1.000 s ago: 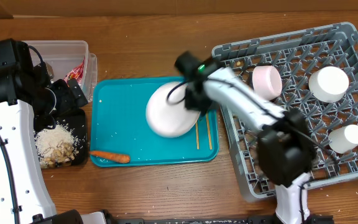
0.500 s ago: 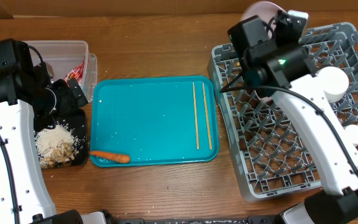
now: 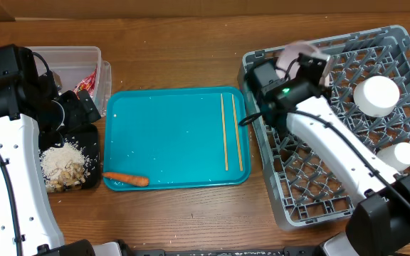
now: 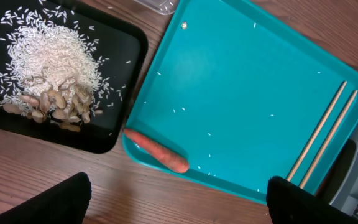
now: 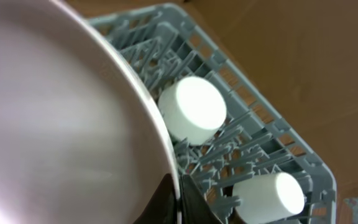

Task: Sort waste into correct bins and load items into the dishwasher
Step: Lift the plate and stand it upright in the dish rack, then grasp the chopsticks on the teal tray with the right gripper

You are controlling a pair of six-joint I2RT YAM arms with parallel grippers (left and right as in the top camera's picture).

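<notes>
I count one plate point(image 3: 295, 51), two bowls point(image 3: 376, 95) in rack point(image 3: 319, 185) at right, two chopsticks point(image 3: 224, 131) on teal tray point(image 3: 176, 135), one carrot point(image 3: 126, 179) at its near-left edge; at left, one red wrapper point(image 3: 87, 80) in clear tub point(image 3: 70, 57), one rice heap point(image 3: 62, 165) on black tray point(image 4: 120, 74).

**Overhead view.** You look down on a brown wooden table point(image 3: 184, 64) that fills nearly the whole field, its grain running from 9 to 3 o'clock. Along the 12 o'clock edge lies a paler tan strip point(image 3: 155, 7); whether it is wall or board cannot be told. At 6 o'clock a narrow dark band point(image 3: 212, 252) closes the view. The light is even and soft, and shadows on the wood are faint.

**Left wrist view.** You see the same wood at 7 o'clock.
</notes>
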